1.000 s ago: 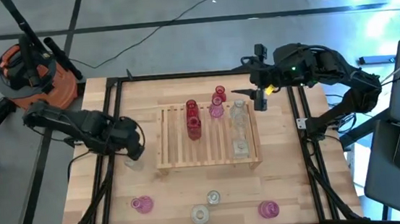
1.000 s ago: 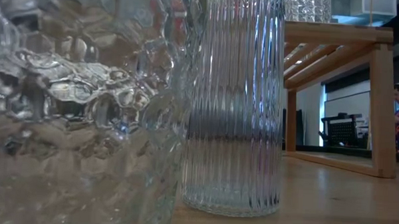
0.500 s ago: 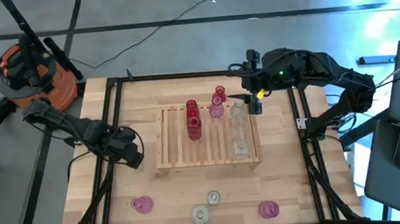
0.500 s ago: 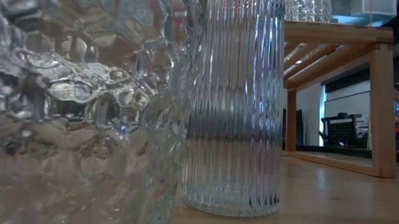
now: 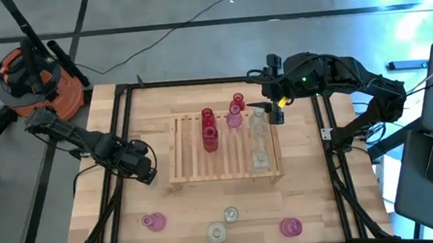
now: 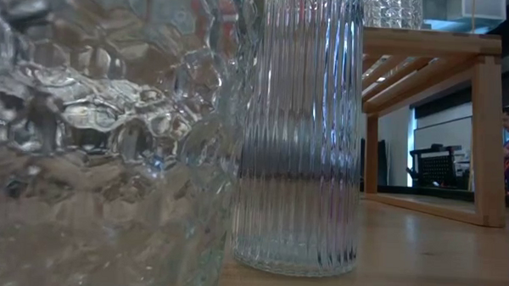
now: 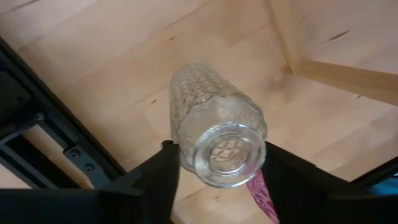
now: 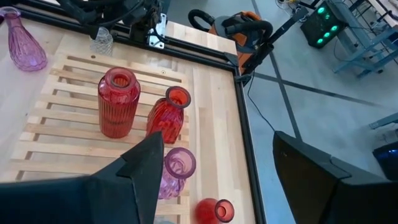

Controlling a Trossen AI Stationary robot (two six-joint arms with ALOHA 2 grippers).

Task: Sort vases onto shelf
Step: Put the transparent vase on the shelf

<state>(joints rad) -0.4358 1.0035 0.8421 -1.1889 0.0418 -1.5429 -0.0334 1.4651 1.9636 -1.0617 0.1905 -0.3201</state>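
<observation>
One clear vase point(image 7: 217, 127) between left pincer point(image 7: 214, 177) fingers.

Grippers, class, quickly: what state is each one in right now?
Left gripper: jaws on either side of a clear vase; a firm grip cannot be told.
Right gripper: jaws open, holding nothing, over the shelf.

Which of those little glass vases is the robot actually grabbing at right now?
The clear, diamond-textured glass vase between the left gripper fingers, beside the slatted wooden shelf. All other vases stand free.
</observation>
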